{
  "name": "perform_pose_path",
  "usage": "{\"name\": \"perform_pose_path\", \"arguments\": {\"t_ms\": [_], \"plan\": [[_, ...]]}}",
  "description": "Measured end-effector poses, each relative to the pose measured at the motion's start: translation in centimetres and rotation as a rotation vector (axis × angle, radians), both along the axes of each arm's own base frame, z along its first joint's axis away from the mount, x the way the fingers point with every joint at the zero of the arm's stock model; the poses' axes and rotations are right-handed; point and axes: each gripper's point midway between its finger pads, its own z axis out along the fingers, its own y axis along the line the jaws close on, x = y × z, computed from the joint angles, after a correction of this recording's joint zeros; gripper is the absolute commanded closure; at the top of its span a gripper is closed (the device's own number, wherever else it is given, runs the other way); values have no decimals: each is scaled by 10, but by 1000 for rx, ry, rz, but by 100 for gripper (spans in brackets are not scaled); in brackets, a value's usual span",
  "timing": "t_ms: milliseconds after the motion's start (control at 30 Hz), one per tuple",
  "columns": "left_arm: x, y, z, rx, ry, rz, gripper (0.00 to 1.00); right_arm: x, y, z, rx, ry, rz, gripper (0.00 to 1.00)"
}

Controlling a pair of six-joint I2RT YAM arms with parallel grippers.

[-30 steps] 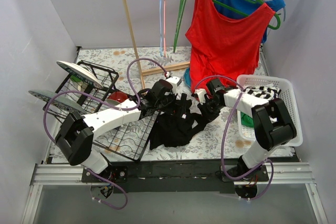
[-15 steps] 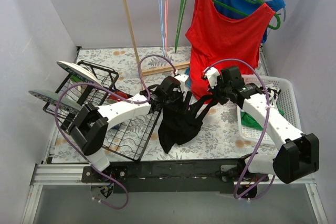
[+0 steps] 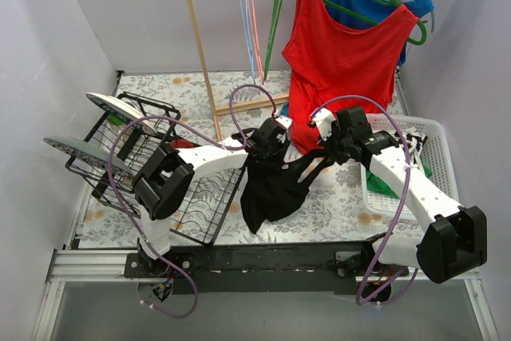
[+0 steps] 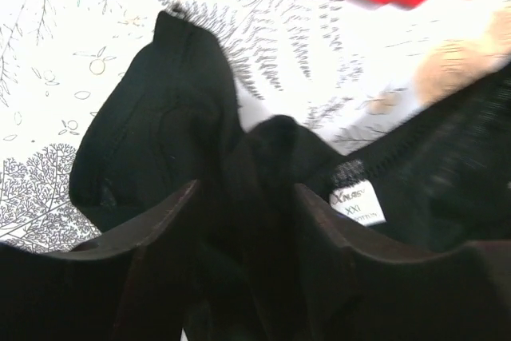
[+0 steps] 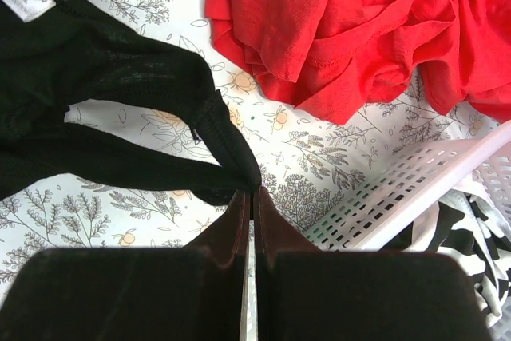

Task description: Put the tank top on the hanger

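Black fabric stretched between both arms: the tank top [image 3: 275, 185] lay on the table just left of and below the red top [image 3: 343, 53], with only a strap end raised off the floral cloth [image 3: 335, 205]. My left gripper [image 3: 267, 143] was closing on its upper edge, left of the red top's hem. In the left wrist view the jaws stood a little apart with a thick bunch of black cloth between them, and the white size label [image 4: 358, 201] showed just beside the right finger. My right gripper [image 3: 323, 151] sat just below the red top's hem. Its wrist camera showed the jaws pressed together on the end of one narrow strap [image 5: 215, 129], which stretched back towards the left gripper.

I saw the hanger [image 3: 276, 17] dangling bare from the rail, left of the red top and well above the tank top. The red top hung on a green hanger of its own, its hem pooling on the cloth. A white basket [image 3: 443, 165] lay below and right of the red top, with a striped garment [image 5: 471, 229] inside. A wire rack [image 3: 200, 205] lay far to the left.
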Motion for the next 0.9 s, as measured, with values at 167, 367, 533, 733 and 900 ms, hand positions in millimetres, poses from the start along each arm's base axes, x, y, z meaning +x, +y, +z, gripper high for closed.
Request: {"name": "perform_pose_path", "arguments": {"t_ms": [167,367,533,733,900], "plan": [[1,4,-19,53,23,12,95,0,1,0,3,0,2,99],[-1,6,-16,50,36,22,99,-1,-1,7,3,-22,-1,99],[-7,3,35,-60,-1,39,99,5,-10,30,-32,-87,-9,99],[-20,13,173,-340,-186,49,99,28,-14,111,3,-291,-37,99],[-40,32,252,-502,-305,41,99,37,-13,179,52,-446,-42,99]]}}
